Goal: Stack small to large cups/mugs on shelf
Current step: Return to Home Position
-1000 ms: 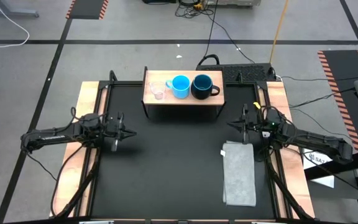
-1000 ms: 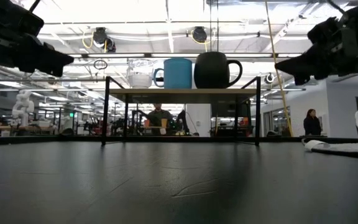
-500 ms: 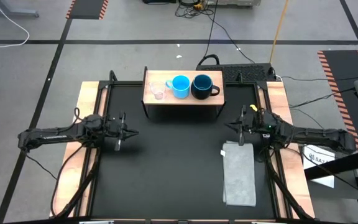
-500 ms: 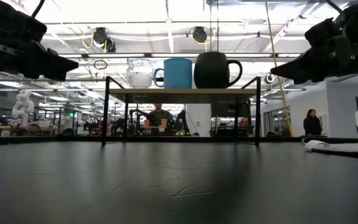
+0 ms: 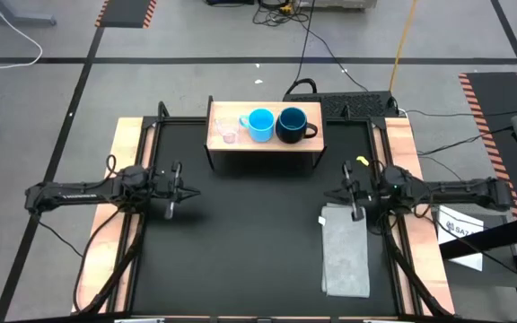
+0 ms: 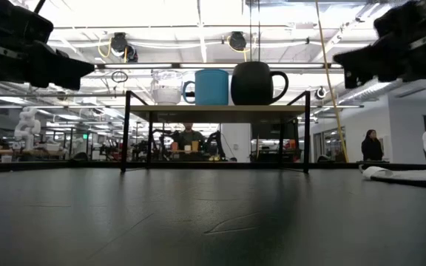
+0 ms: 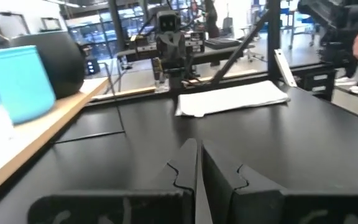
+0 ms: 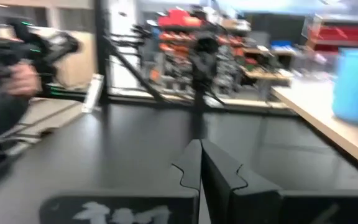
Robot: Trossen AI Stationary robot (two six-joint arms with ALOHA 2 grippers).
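My high camera looks straight down on the table [image 5: 249,242]; my low one, at tabletop level, faces the far shelf [image 6: 217,112], which both show. Wrist cameras face inward.

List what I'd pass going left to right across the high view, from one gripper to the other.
left gripper → clear cup → light-blue mug → dark navy mug → right gripper

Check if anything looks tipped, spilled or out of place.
Nothing stands out: clear cup, light-blue mug and dark mug stand upright on the shelf; the grey cloth lies flat. Left gripper and right gripper hover shut, clear of the shelf.
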